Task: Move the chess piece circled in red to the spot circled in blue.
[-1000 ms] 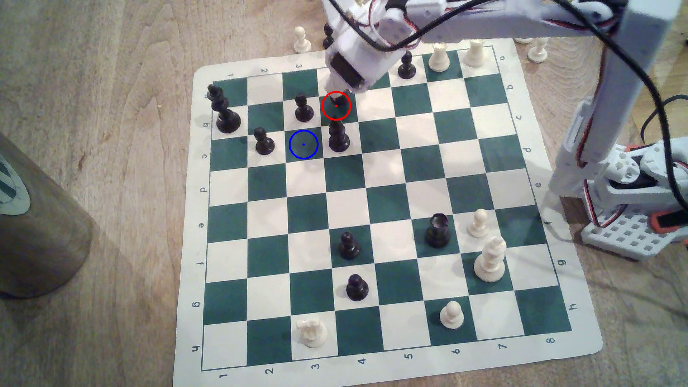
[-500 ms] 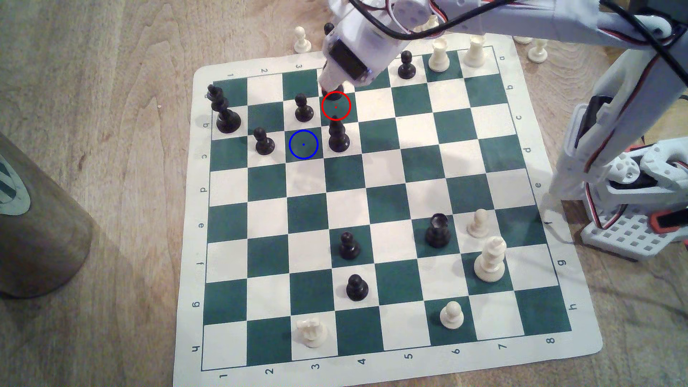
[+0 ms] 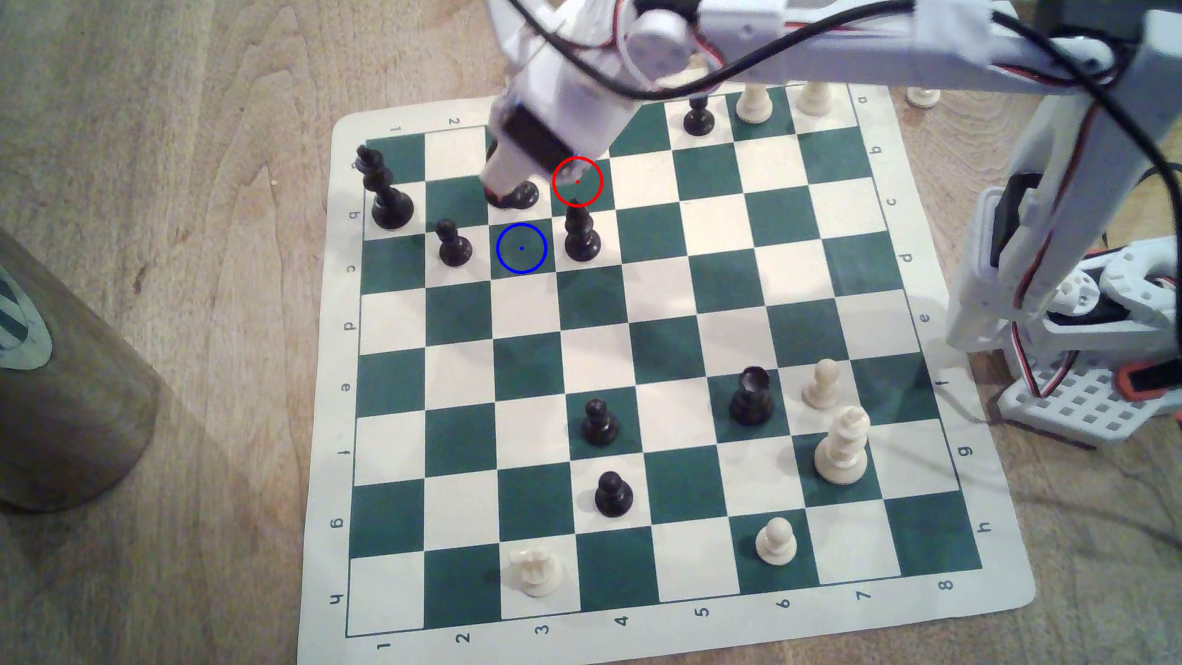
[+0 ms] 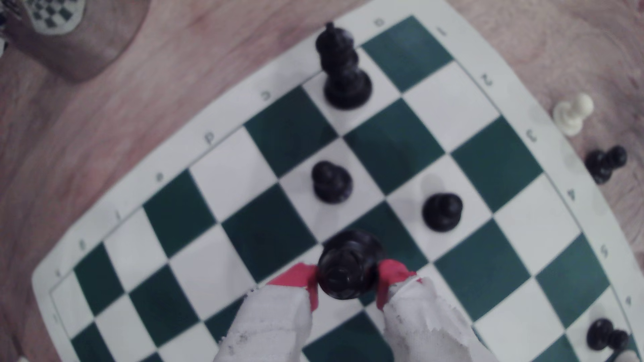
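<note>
Gripping the bishop point(image 4: 348, 268) from both sides, the red-tipped fingers point(image 4: 298, 280) are clamped on its body, and the piece hangs between them in the gripper point(image 4: 348, 283). In the wrist view the bishop's rounded top faces the lens with the wider base behind it, so its long axis runs along the fingers, head toward the wrist and base toward the board point(image 3: 652, 345). In the exterior view the fingers slope down toward that view's left and the dark base point(image 3: 515, 195) shows just past their tips, so the piece sits tilted with them rather than upright. Whether the base touches the board, I cannot tell. The blue spot point(image 3: 521, 248) lies near the fingertips, a little nearer the camera, bare. The red ring point(image 3: 577, 181) sits just beside the fingers on the exterior view's right.
</note>
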Robot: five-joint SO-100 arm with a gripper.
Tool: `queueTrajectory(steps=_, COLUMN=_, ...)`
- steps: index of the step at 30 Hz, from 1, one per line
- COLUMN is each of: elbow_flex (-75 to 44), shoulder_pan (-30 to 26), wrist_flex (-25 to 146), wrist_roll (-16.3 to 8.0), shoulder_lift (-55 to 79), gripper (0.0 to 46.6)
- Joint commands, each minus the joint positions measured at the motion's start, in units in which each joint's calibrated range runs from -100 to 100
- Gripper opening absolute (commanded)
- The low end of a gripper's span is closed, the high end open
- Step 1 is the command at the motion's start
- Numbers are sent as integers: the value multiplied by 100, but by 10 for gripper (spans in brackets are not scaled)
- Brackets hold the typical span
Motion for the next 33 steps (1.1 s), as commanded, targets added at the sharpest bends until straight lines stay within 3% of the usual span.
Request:
queueTrajectory(steps=1, elbow_flex=-479, shoulder_pan=-33, wrist_flex=-263, wrist_roll=-68, shoulder_lift=140, gripper=2)
queueTrajectory(steps=15, elbow_flex=-597, shoulder_pan=45, wrist_flex=-672, wrist_roll=-44, shoulder_lift=1032, gripper=2)
queueTrajectory(steps=33, elbow_flex=-597, shoulder_pan=76, wrist_flex=-762, wrist_roll=-39, shoulder_lift=1236, gripper=4)
